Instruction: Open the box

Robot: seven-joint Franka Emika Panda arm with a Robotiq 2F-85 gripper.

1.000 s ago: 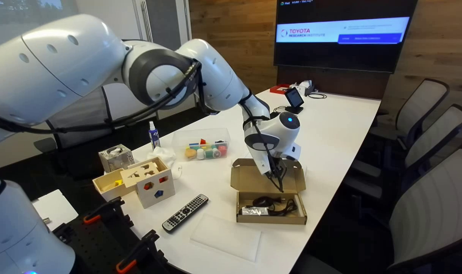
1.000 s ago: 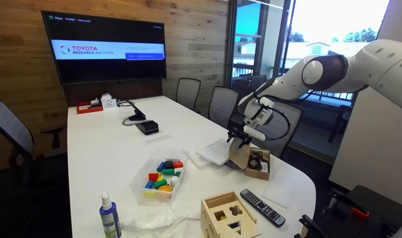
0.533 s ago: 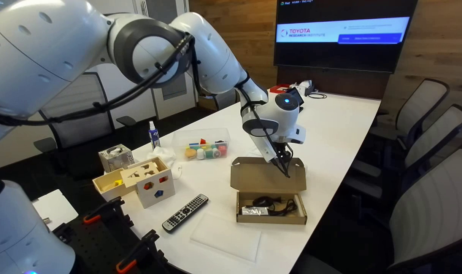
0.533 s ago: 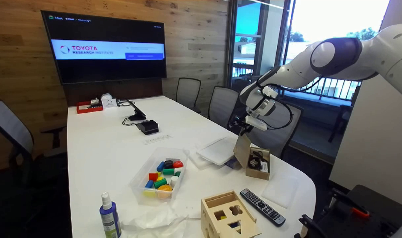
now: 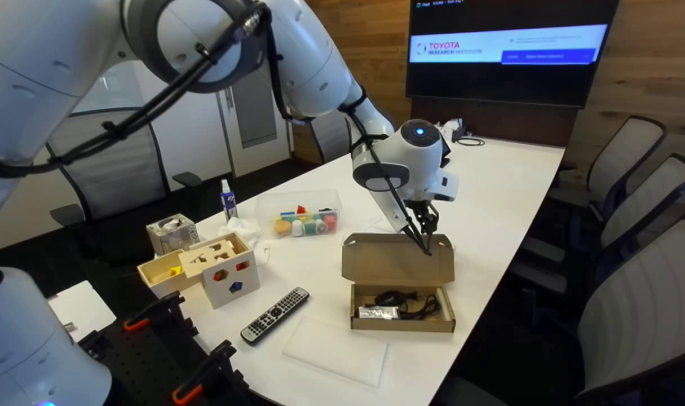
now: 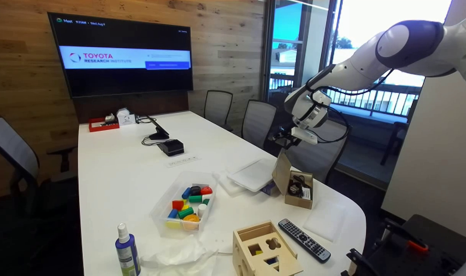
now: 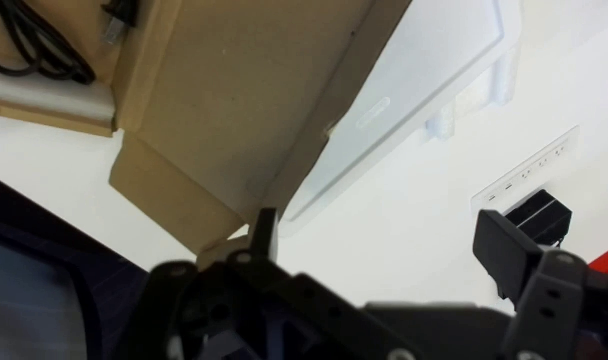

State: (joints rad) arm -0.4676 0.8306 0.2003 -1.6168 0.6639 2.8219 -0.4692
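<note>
The box (image 5: 398,325) is a shallow tan cardboard box on the white table. Its lid (image 5: 397,260) stands open, leaning back from the hinge. In an exterior view, the box (image 6: 297,202) shows its lid (image 6: 281,173) raised to one side. Black cables and a white-labelled item lie inside it. In the wrist view, the lid's inner face (image 7: 243,95) and a side flap (image 7: 168,195) fill the upper left. My gripper (image 7: 384,240) is open with nothing between its fingers. It also shows in an exterior view (image 6: 282,142), above the lid's upper edge and apparently apart from it.
A translucent plastic lid (image 6: 252,174) lies behind the box. A remote (image 5: 274,316), a wooden toy box (image 5: 232,276), a clear container of coloured pieces (image 6: 185,207) and a spray bottle (image 6: 127,251) stand nearby. A white foam sheet (image 5: 336,352) lies before the box. Chairs line the table.
My gripper has risen and drawn away from the lid. The lid, pushed farther back a second ago, has sprung a little more upright. The box's base has not moved.
</note>
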